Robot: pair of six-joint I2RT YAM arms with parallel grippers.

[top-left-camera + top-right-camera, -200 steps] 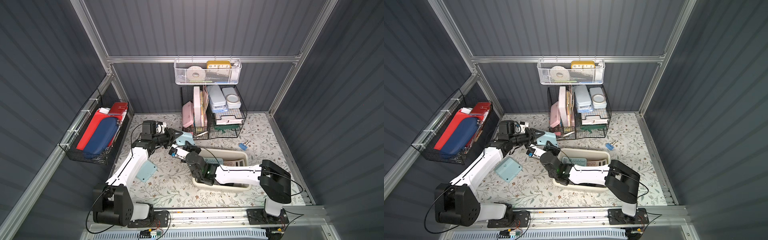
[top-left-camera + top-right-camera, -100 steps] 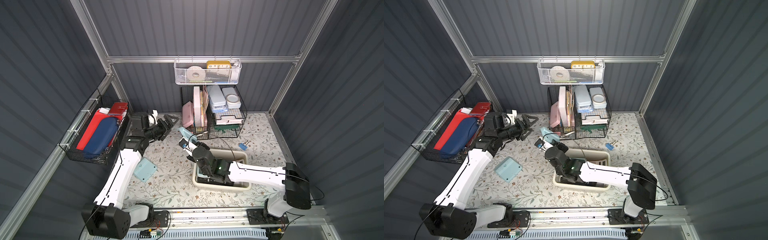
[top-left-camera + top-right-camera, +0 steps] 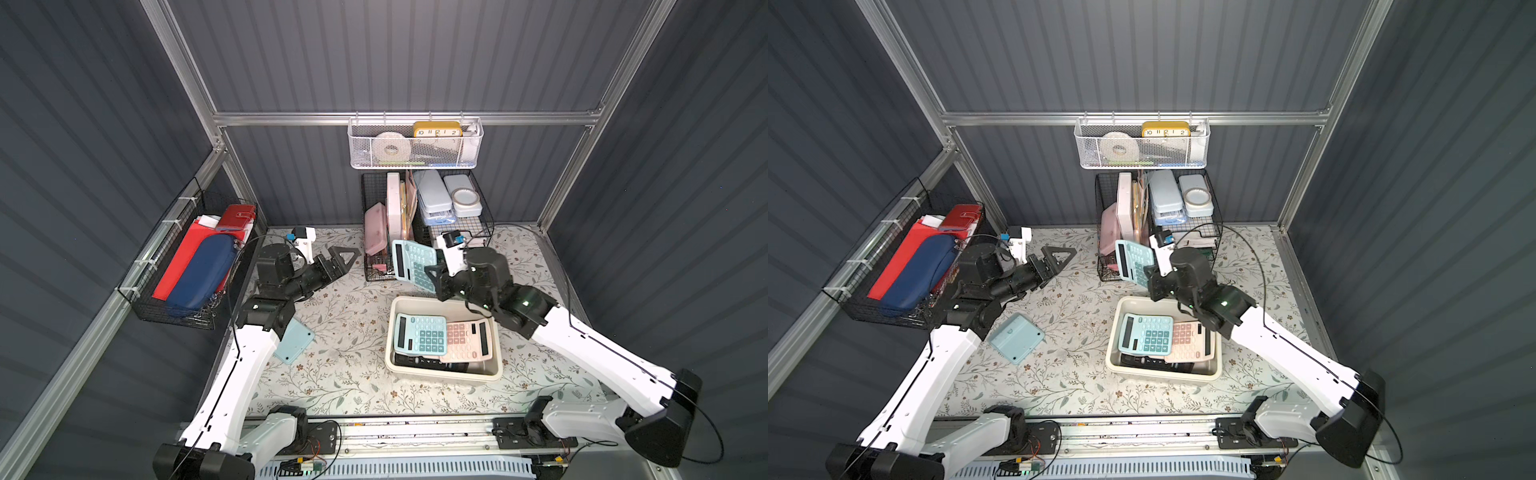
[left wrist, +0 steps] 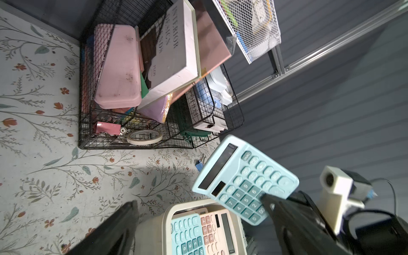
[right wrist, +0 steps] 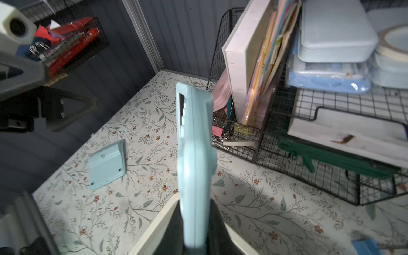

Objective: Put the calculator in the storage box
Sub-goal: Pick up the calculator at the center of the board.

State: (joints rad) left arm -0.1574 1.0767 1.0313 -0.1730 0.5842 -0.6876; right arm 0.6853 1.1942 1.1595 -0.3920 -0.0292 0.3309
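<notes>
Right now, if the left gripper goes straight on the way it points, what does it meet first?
Probably the front of the black wire basket. The blue calculator in the right gripper hangs close beside that line; depth is unclear, so it may come first.

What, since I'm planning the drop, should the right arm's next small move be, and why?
Probably draw the held blue calculator back over the storage box, then lower it. The right end effector is shut on its keypad end, holding it tilted, apparently beyond the box's far rim; the left end effector stands open, apart.
</notes>
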